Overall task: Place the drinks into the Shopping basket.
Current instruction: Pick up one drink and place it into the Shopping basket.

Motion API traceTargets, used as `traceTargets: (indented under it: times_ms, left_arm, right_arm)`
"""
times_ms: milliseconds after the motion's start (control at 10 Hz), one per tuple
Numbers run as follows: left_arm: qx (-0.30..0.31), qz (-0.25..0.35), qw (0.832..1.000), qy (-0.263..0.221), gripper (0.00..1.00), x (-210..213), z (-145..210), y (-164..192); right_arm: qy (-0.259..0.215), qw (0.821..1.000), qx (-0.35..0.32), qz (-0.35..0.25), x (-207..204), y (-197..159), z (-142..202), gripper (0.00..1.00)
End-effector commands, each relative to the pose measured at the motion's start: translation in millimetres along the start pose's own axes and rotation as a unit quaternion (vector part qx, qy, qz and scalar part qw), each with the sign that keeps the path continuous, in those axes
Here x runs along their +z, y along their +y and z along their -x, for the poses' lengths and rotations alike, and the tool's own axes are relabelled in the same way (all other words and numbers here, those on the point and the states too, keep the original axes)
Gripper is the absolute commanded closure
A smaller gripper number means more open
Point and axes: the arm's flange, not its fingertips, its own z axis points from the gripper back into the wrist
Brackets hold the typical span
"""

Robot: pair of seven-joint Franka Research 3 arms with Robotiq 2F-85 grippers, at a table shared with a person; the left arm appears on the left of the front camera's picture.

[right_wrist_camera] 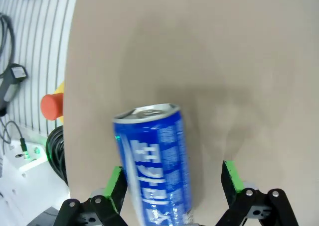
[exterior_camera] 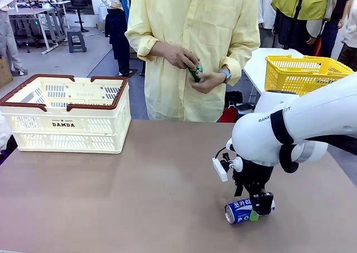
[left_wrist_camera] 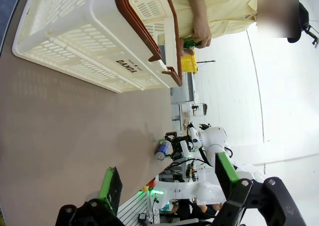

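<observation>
A slim blue-and-white metal drink can (exterior_camera: 239, 212) lay on its side on the brown table (exterior_camera: 139, 197), near the robot's edge and right of the middle. In the front view its long axis ran roughly left to right, with the silver lid end turned to picture left. Its other end stuck out past the right gripper (exterior_camera: 254, 208).

The right wrist view showed what the front view could not. The right gripper (right_wrist_camera: 173, 176) had its fingers spread wide on either side of the can's (right_wrist_camera: 154, 161) round wall. The lid pointed away from the wrist, and the can sat much nearer one green pad (right_wrist_camera: 115, 180) than the other. Whether that pad touched it was unclear, and the can's base was cut off by the bottom edge.

The left gripper (left_wrist_camera: 168, 178) hung spread apart, with nothing between its fingers.

The cream-white lattice basket with a brown-red rim (exterior_camera: 67, 136) stood at the table's far left, well apart from the can. Behind the table, a person's hands (exterior_camera: 192, 69) held a slim dark green can (exterior_camera: 196, 72), mostly covered by fingers. A yellow mesh basket (exterior_camera: 304, 72) stood on a white table behind.
</observation>
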Motion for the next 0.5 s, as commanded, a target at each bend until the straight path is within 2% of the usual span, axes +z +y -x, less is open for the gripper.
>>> traceTargets:
  times_ms: [0, 300, 400]
  left_arm:
    - [0.001, 0.004, 1.0, 0.005, 0.0, 2.0, 1.3, -2.4]
    - [0.001, 0.004, 1.0, 0.005, 0.0, 2.0, 1.3, -2.4]
    - [0.001, 0.004, 1.0, 0.005, 0.0, 2.0, 1.3, -2.4]
  right_arm:
    - [0.017, 0.999, -0.027, 0.009, -25.3, 22.7, 15.2, 0.0]
    - [0.018, 0.999, -0.033, -0.007, -30.0, 23.6, 19.3, 0.0]
    - [0.013, 0.999, -0.027, -0.013, -30.2, 23.6, 22.3, 0.25]
